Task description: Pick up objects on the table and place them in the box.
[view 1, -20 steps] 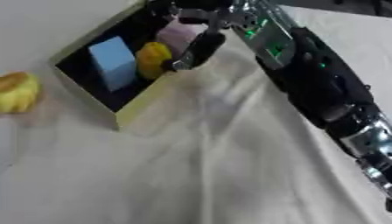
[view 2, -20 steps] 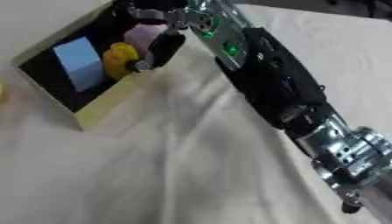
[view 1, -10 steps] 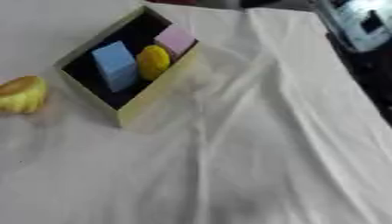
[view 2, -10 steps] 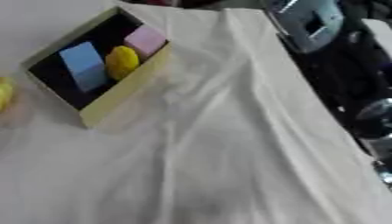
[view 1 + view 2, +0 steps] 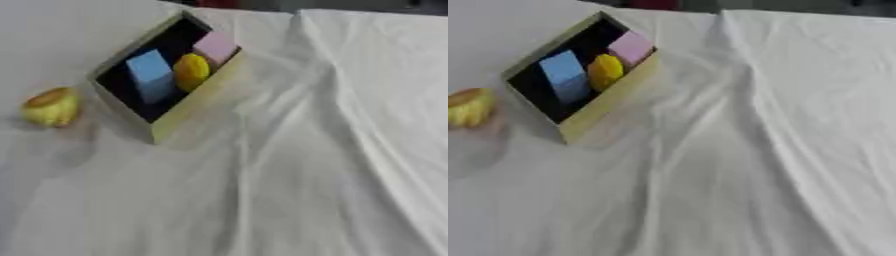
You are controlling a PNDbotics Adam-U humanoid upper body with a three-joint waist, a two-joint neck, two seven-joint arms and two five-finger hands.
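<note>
Surface: wrinkled white cloth [image 5: 332, 150].
Box [image 5: 188, 112]: holds blue block [image 5: 150, 74], yellow piece [image 5: 192, 71], pink block [image 5: 215, 46].
Outside, left: yellow pastry [image 5: 52, 106].
Hands: neither visible, state unknowable.

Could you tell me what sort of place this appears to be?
Probably a lab or test tabletop staged for a sorting exercise: a wrinkled white cloth covers the table, and an open box holds coloured blocks, with a yellow object lying outside it.

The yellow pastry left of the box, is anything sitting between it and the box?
Nothing visible does. The yellow pastry lies on bare white cloth left of the box, whose top is open. Neither hand is in view.
</note>
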